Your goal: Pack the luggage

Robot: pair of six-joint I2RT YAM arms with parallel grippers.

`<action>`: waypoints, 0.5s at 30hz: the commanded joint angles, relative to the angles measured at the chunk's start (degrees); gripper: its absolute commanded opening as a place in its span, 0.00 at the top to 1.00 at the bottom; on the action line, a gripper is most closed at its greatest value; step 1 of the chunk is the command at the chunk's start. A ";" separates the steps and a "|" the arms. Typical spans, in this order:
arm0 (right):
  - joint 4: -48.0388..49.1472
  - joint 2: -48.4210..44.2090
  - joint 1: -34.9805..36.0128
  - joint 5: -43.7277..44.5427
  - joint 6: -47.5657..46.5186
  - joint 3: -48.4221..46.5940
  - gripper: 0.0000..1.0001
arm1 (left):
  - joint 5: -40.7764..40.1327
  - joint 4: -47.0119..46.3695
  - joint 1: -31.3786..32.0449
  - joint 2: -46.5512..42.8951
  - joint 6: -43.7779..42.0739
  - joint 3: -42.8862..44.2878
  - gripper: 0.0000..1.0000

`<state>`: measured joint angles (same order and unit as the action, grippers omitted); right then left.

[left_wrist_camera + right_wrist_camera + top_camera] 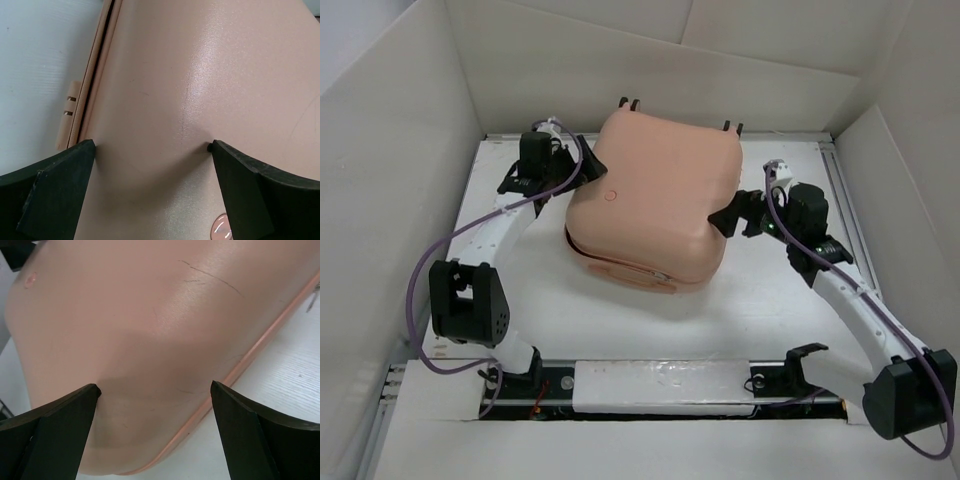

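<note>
The luggage [655, 195] is a large peach-pink hard-shell suitcase lying flat and closed in the middle of the white table, its small black wheels [630, 102] pointing to the back. My left gripper [578, 176] is at the middle of its left side, open, with the shell [165, 85] filling the gap between the fingers [152, 146]. On the suitcase's right side my right gripper [732, 216] is open too. Its fingertips [155, 388] frame the rounded edge of the shell [135, 320] and its seam. Neither gripper holds anything.
White panel walls [400, 150] close in the table on the left, back and right. A metal rail [660, 385] with the arm bases runs along the near edge. Purple cables [420, 280] loop off both arms. Bare white table [760, 310] lies in front of the suitcase.
</note>
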<state>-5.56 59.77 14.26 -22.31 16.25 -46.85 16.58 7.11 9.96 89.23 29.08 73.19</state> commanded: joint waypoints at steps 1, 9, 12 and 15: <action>5.83 3.41 -0.02 -5.99 1.50 0.36 0.00 | 10.12 1.61 1.12 1.38 -3.07 -0.14 0.06; 17.68 17.66 3.40 -22.60 5.98 -1.04 0.06 | 16.02 -4.38 11.81 -4.39 2.71 -5.25 0.15; 20.41 14.77 4.72 -26.28 8.00 -2.27 0.06 | 19.28 -9.92 16.04 -8.36 8.43 -5.08 0.15; 21.82 8.71 3.85 -28.40 9.76 -2.81 0.06 | 17.53 -9.23 22.98 -12.23 12.13 1.40 0.15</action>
<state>9.63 70.54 11.88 -30.92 21.61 -48.36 7.05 0.64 16.27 83.83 27.44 68.73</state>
